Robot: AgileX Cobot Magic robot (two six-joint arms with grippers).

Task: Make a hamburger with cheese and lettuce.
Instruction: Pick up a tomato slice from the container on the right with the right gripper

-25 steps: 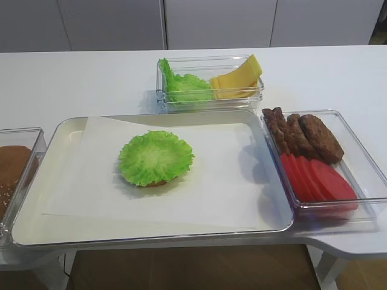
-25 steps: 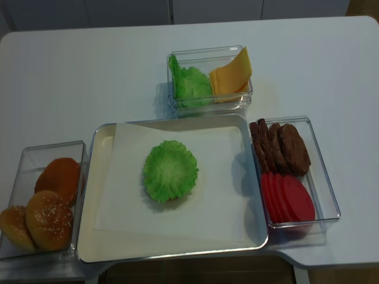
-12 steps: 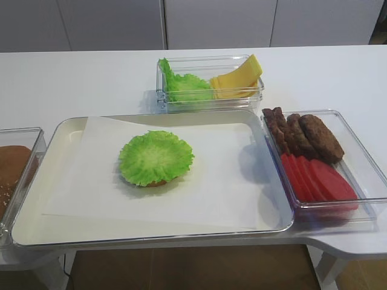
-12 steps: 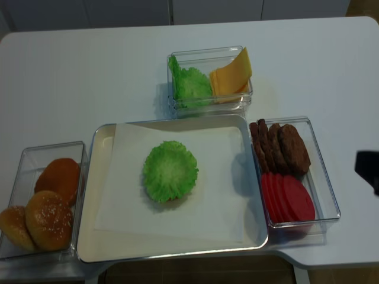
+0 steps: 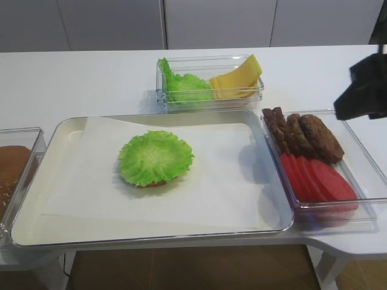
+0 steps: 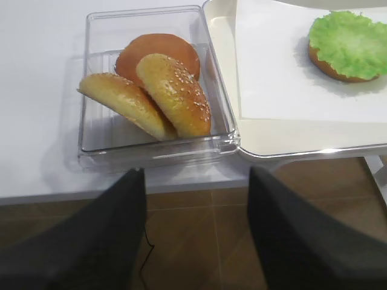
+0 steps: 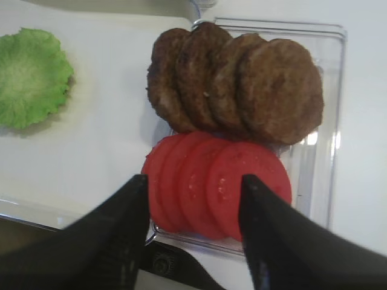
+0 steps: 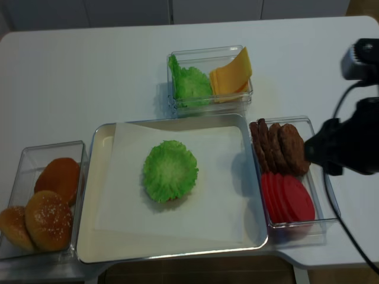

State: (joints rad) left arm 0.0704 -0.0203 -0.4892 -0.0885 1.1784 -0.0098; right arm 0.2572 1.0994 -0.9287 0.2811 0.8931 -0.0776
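- Nearest, at the left front edge: clear bin (image 6: 97, 115) holding sesame bun tops (image 6: 172, 93) leaning on each other, with a smooth brown bun (image 6: 158, 49) behind.
- Below that bin in the left wrist view: left gripper (image 6: 196, 235), fingers (image 6: 103, 241) spread wide, nothing between them, hanging over the floor short of the table edge.
- Centre: white tray (image 5: 36, 223) lined with a paper sheet (image 5: 230, 181); on the paper, the hamburger (image 5: 156, 158), so far a brown bun base with the lettuce (image 8: 170, 170) lying flat on top and covering nearly all of it.
- Right of the tray, touching its rim: clear container (image 8: 323, 195) with red tomato slices (image 7: 217, 181) fanned in the near half and dark patties (image 7: 242, 84) overlapped in the far half.
- Over that container: right gripper (image 7: 193, 241), jaws spread apart and empty, hovering above the near end with the tomato slices seen between the fingers (image 7: 115, 235); black arm (image 8: 346, 148) reaching in from the right edge.
- Farthest, behind the tray: small clear box (image 5: 181, 103) with spare green leaves (image 5: 181, 84) on its left side and the cheese (image 5: 239, 78) stacked on its right, slices tilted up against the wall.
- Under everything: white table (image 8: 89, 77).
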